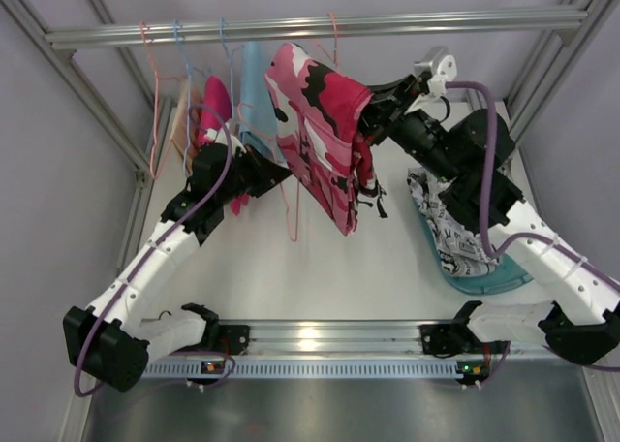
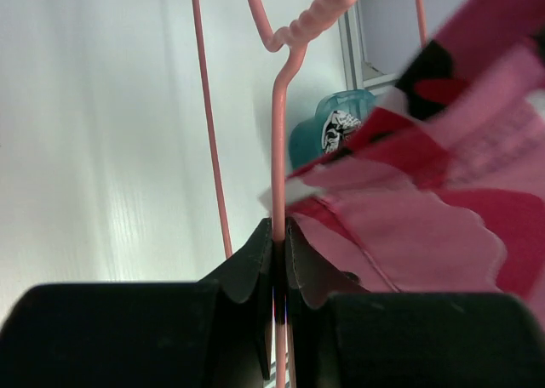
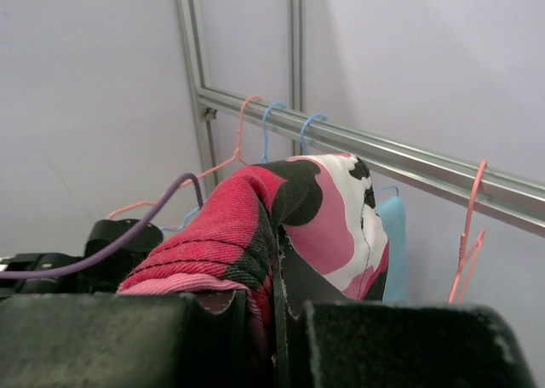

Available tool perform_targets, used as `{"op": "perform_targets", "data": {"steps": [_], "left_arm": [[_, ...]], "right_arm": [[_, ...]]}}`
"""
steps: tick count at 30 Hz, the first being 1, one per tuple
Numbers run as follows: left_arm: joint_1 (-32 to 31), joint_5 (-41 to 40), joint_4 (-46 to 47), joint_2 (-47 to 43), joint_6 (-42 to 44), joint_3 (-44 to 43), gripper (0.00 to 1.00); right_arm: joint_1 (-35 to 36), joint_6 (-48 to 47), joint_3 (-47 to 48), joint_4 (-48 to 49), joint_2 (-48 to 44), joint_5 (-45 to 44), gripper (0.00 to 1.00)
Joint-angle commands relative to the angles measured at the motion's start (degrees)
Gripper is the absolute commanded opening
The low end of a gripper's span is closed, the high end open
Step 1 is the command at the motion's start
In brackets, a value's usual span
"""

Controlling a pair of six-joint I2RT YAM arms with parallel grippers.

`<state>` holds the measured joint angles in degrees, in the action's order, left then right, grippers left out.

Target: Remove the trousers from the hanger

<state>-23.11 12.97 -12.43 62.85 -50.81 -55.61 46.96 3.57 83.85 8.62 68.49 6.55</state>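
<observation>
- Top external: the pink-red trousers (image 1: 315, 137) are off the thin pink hanger (image 1: 294, 219), held up by the right hand under the far rail (image 1: 320, 25), above the bench (image 1: 291, 287). The right hand (image 1: 368, 122) is gripping their right edge, and the left hand (image 1: 271, 166) is reaching in from the left. A comic-print pair (image 1: 441, 224) is lying on a teal tray (image 1: 504, 279) at the right.
- Left wrist: the left hand is pressing its fingers together on the hanger's wire, apparently steadying it. The wire is looking smooth, thin and springy, so it is probably going to swing if tugged.
- Right wrist: the right hand is pinching a bunched fold of the pink-red trousers. The cloth is showing a ribbed weave and is looking soft, light and limp. It has already come off the wire. A thick fold or hem is looking like the safest hold, since a single layer may slip.
</observation>
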Motion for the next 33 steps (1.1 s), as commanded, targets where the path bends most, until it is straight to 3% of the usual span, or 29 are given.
{"op": "perform_targets", "data": {"steps": [1,8,15,24,29,33], "left_arm": [[0.09,-0.75,-0.32,-0.27,1.85,0.86,0.0],[0.09,-0.14,-1.02,0.34,3.25,0.77,0.0],[0.09,0.82,-1.55,1.57,5.81,-0.63,0.0],[-1.23,2.5,-1.46,2.89,5.63,-2.04,0.0],[-1.49,3.2,-1.11,2.72,5.45,-3.09,0.0],[-1.85,3.29,-0.93,2.8,5.46,-3.45,0.0]], "right_arm": [[-0.2,4.25,2.46,8.52,-6.78,4.26,0.0],[-1.69,3.11,1.48,1.58,-14.69,6.63,0.0],[-9.51,6.96,0.61,-4.31,-21.64,14.63,0.0],[-27.0,8.82,-1.5,-10.71,-32.53,11.74,0.0],[-40.17,13.64,-3.96,-13.01,-40.7,8.93,0.0],[-50.46,11.82,-3.18,-21.15,-46.5,3.22,0.0]]}}
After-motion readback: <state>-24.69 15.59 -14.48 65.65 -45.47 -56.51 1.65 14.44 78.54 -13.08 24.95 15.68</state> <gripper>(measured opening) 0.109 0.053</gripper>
